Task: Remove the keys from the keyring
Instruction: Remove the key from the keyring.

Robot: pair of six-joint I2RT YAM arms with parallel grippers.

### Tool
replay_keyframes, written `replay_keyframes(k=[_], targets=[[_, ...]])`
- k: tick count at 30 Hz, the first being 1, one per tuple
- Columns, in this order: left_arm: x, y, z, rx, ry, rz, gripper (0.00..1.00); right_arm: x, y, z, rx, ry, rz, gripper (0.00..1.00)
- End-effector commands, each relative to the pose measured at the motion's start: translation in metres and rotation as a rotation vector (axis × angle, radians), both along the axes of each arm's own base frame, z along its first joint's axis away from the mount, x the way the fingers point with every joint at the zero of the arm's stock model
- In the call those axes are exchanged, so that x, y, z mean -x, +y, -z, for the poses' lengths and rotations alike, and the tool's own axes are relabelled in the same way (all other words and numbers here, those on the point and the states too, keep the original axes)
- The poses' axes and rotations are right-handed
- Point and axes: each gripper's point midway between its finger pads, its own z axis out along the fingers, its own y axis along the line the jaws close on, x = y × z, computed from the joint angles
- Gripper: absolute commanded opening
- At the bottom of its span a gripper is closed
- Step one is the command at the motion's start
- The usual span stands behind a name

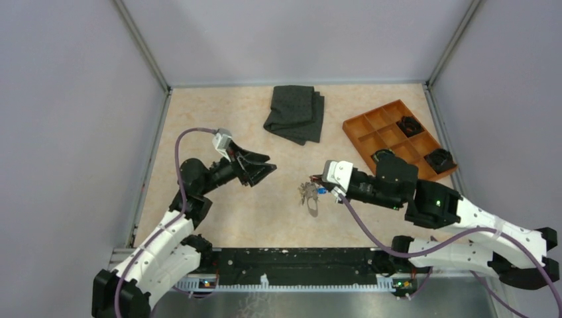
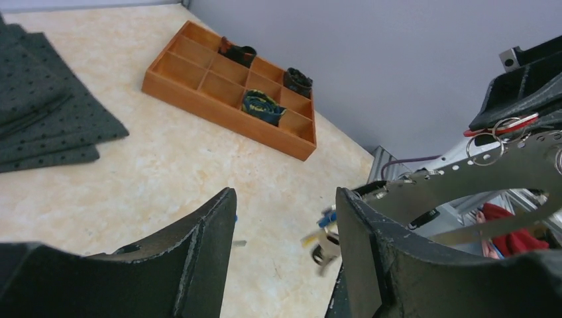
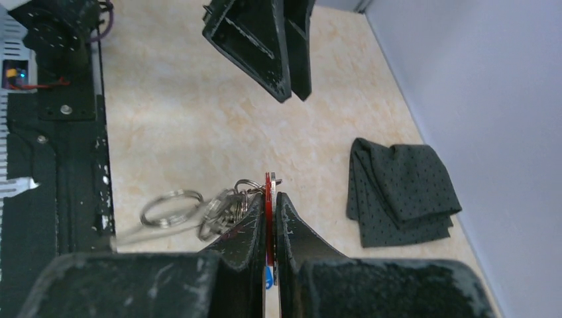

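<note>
While both arms are reaching in from the near edge, the overhead view is showing the left gripper (image 1: 270,164) hanging below and to the left of the folded cloth (image 1: 295,114), its jaws spread and empty. The right gripper (image 1: 317,182) is sitting straight below the cloth with its tips at the keys (image 1: 307,193). The pale keyring (image 1: 313,209) is hanging in the air just past them, farther from the cloth.

At the left wrist, the left gripper (image 2: 285,195) is standing wide apart, and the keys (image 2: 325,235) are showing as a blur in the gap, well right of the cloth (image 2: 46,119).

At the right wrist, the right gripper (image 3: 271,202) is pinching one of the keys (image 3: 269,189), a red-headed one, flat between closed fingers, left of the cloth (image 3: 401,192). The keyring (image 3: 136,232) is trailing farther left, away from the cloth, hanging in the air.
</note>
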Motion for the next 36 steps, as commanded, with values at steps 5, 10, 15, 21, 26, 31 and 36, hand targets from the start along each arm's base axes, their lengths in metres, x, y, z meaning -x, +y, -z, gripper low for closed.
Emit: replay_keyframes(k=[5,10,15,21,26,31,36], targets=[[0.052,-0.036,-0.066,0.078,-0.343,0.277,0.63,0.028,0.016,-0.043,-0.121,-0.061,-0.185,0.00],[0.091,-0.056,-0.083,0.146,-0.486,0.385,0.64,0.045,0.018,-0.059,-0.170,-0.055,-0.267,0.00],[0.102,-0.060,-0.085,0.176,-0.522,0.427,0.64,0.053,0.016,-0.072,-0.203,-0.059,-0.299,0.00],[0.108,-0.058,-0.090,0.204,-0.553,0.423,0.59,0.053,0.016,-0.074,-0.213,-0.054,-0.297,0.00],[0.116,-0.060,-0.087,0.200,-0.589,0.428,0.50,0.052,0.016,-0.077,-0.225,-0.061,-0.291,0.00],[0.118,-0.064,-0.078,0.165,-0.618,0.408,0.48,0.052,0.015,-0.079,-0.231,-0.067,-0.296,0.00],[0.123,-0.069,-0.076,0.149,-0.628,0.451,0.57,0.059,0.017,-0.081,-0.240,-0.059,-0.330,0.00]])
